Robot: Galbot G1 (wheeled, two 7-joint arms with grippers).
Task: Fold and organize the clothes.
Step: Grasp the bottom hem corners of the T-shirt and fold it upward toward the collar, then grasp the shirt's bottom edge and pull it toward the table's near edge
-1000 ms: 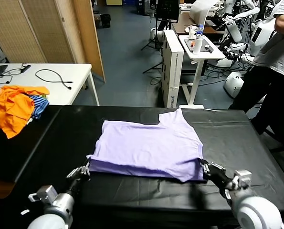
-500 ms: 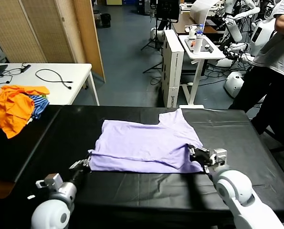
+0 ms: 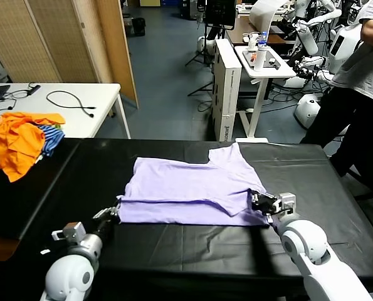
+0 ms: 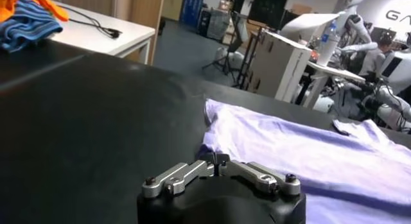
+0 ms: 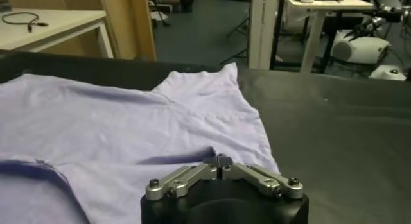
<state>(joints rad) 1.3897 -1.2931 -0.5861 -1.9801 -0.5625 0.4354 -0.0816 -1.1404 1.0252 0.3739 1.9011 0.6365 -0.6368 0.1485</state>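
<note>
1. At the near edge of the black cloth-covered surface (image 3: 173, 257), the left end effector (image 3: 111, 214) is clenched on the near left corner of the pale lavender short-sleeved cotton T-shirt (image 3: 192, 191).
2. Across from it, the right end effector (image 3: 260, 202) is clenched on the near right corner, a little farther in.
3. Beyond both, the T-shirt lies flat, long axis left to right, near side doubled back, so the fold should run away from the robot.
4. Far left lie bright orange garments (image 3: 17, 138).

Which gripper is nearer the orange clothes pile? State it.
Left. The left gripper sits at the lavender T-shirt's near-left corner, the same side as the orange clothes; the right gripper is across the shirt.
</note>
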